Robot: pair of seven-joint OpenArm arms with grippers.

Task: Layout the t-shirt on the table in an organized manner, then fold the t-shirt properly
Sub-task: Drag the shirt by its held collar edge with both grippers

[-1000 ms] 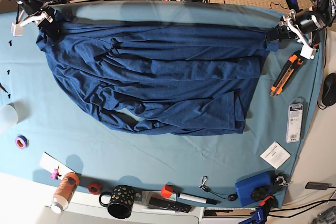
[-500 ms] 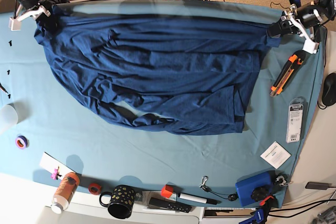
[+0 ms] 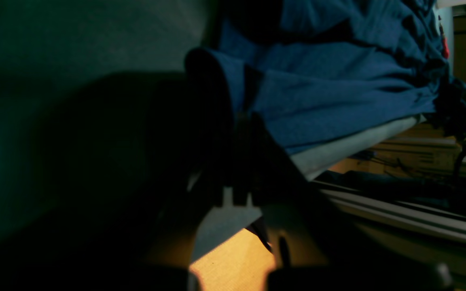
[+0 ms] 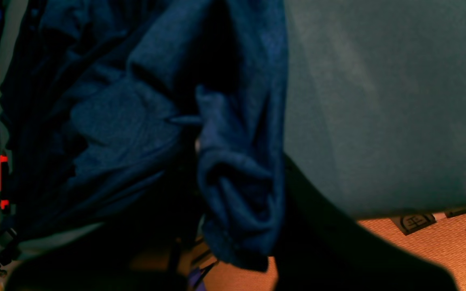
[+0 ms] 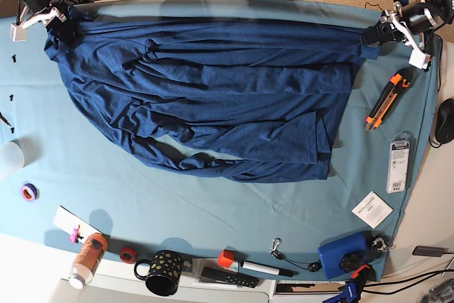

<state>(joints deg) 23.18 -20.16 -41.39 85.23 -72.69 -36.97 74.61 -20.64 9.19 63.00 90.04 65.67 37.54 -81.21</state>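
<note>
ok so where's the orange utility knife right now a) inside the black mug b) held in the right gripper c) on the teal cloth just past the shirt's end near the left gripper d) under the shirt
c, the orange utility knife lies bare on the table, beyond the end of the t-shirt and just below the left gripper.

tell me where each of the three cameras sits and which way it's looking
Base: overhead, looking down on the table; t-shirt stretched between left gripper and right gripper.
Left wrist: on the left arm, looking low along the shirt's far edge; dark fingers clamp the t-shirt.
Right wrist: on the right arm, facing bunched shirt fabric held at the table's far edge.
All three show the t-shirt.
</note>
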